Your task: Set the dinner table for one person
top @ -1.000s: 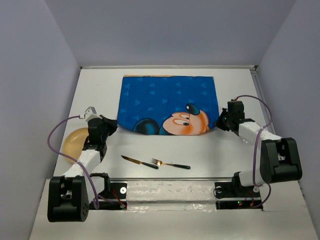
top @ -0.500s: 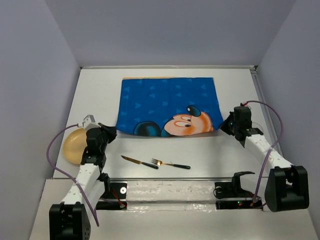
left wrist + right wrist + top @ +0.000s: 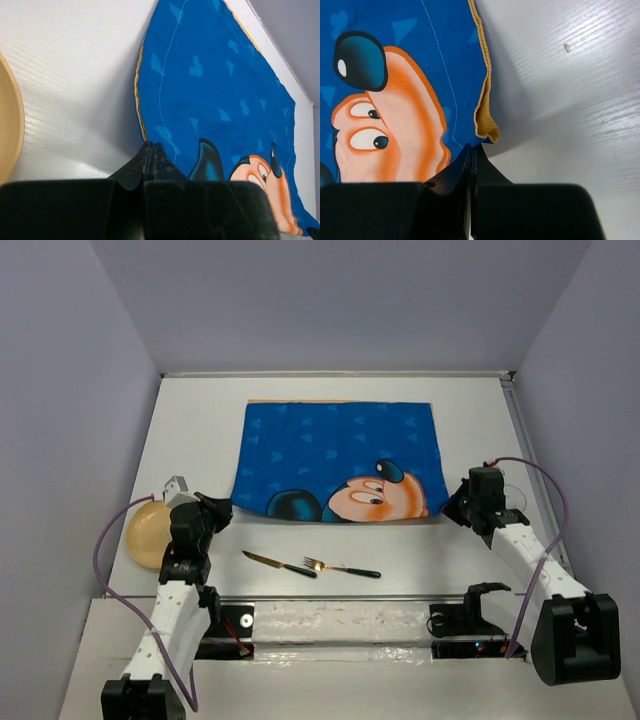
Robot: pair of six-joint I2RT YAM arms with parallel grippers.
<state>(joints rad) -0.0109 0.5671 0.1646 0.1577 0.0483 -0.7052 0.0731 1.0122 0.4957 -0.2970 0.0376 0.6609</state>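
Note:
A blue cartoon-mouse cloth mat lies spread on the white dinner table. My left gripper is shut on the mat's near left corner; in the left wrist view the closed gripper pinches the mat at its edge. My right gripper is shut on the near right corner; in the right wrist view the gripper clamps the mat, with its orange underside curled up beside it. A knife and a fork lie near the front edge.
A tan plate sits at the left edge of the table, beside my left arm, and its rim shows in the left wrist view. Purple walls close in both sides and the back.
Both grippers have drawn back toward the near edge, pulling the mat's front edge with them. The mat now lies flatter and closer to the cutlery.

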